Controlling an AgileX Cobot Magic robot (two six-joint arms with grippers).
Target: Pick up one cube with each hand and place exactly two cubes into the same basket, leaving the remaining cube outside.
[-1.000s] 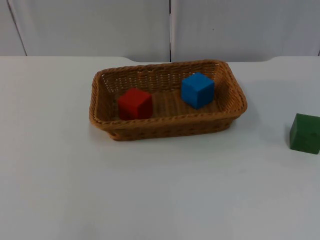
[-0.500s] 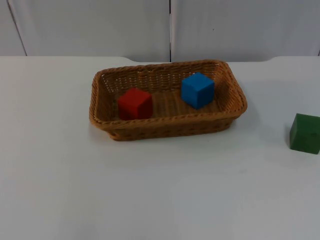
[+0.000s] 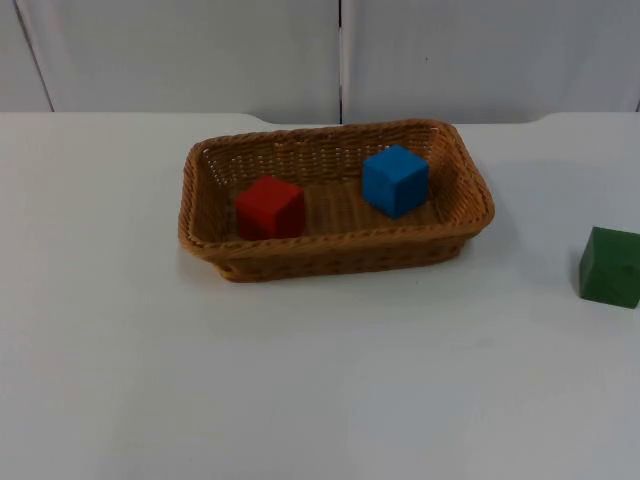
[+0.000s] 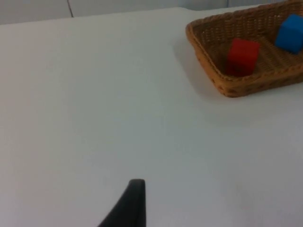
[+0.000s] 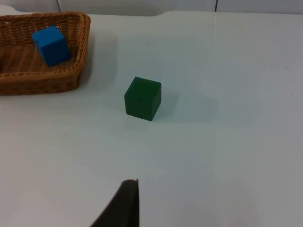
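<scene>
Hovering left end effector (image 4: 135,198), right end effector (image 5: 125,201) likewise

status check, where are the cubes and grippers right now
Left gripper and right gripper off the cubes, over bare table. Red cube and blue cube in basket; green cube outside. Nothing obstructing.

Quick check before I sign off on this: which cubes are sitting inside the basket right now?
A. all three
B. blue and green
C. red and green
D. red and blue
D: the red cube and the blue cube lie apart inside the basket, while the green cube sits on the table outside it.
</scene>
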